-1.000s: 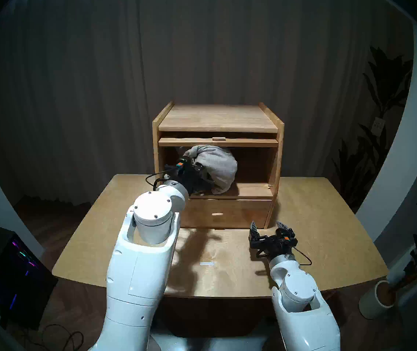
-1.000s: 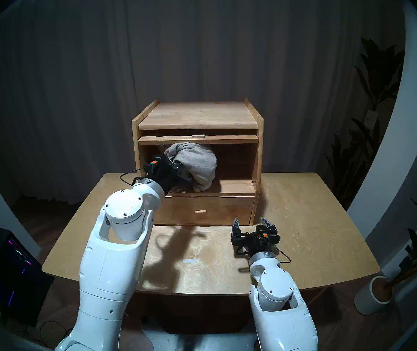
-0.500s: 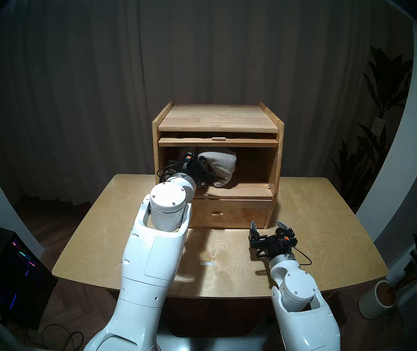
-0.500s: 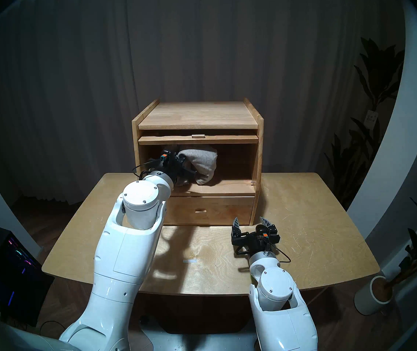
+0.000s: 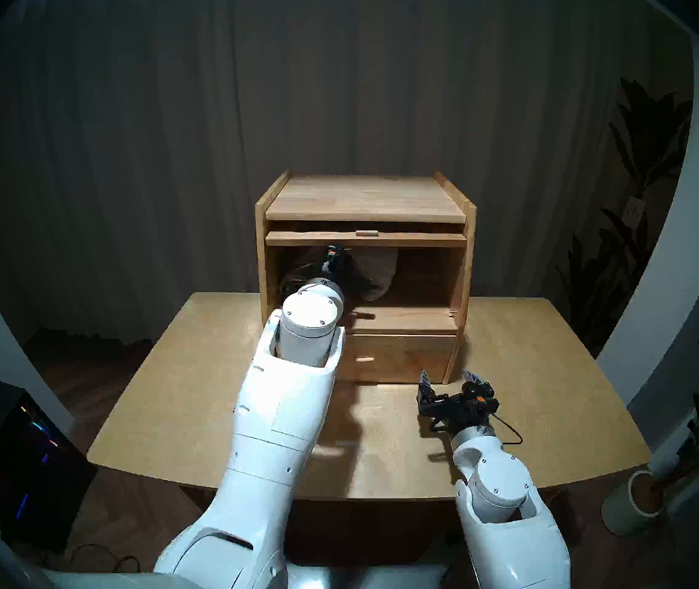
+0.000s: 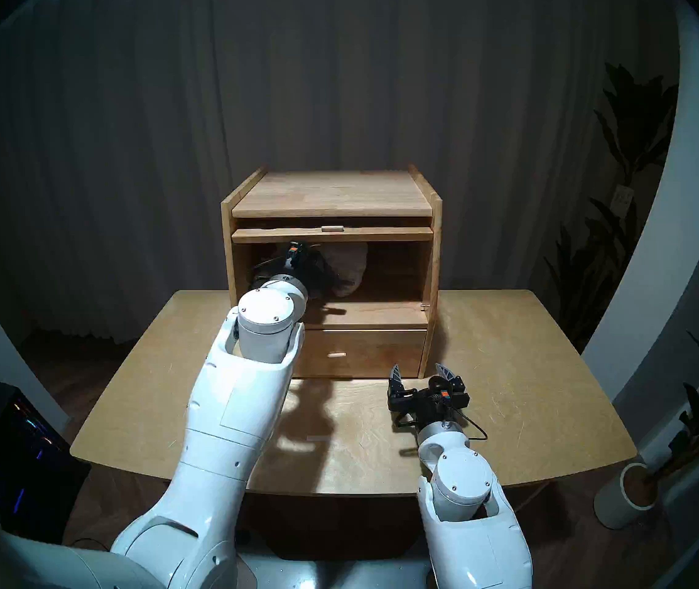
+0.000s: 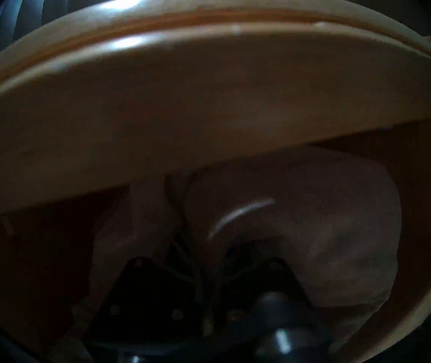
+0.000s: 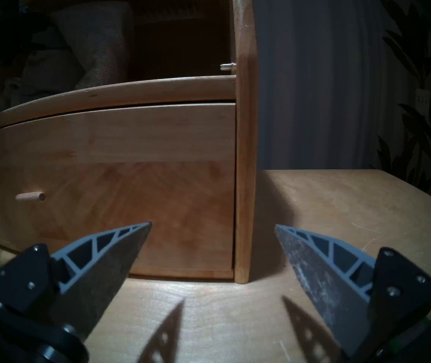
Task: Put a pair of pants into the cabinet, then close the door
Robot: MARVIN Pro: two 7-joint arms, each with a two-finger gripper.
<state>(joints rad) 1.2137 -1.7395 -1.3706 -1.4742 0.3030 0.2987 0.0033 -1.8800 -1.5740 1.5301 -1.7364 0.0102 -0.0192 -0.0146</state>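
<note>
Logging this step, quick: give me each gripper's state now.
Left gripper: closed on the pair of pants, inside the cabinet.
Right gripper: open, empty.

dim room | hard overhead shadows | left wrist blurred (murky) | fisheye rim dark

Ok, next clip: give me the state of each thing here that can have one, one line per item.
pair of pants: bunched, held inside the upper compartment.
cabinet: upper compartment open at the front.
door: raised, lying flat under the top board.
drawer: shut.
left gripper: shut on the pair of pants, inside the cabinet.
right gripper: open, empty, over the table.
</note>
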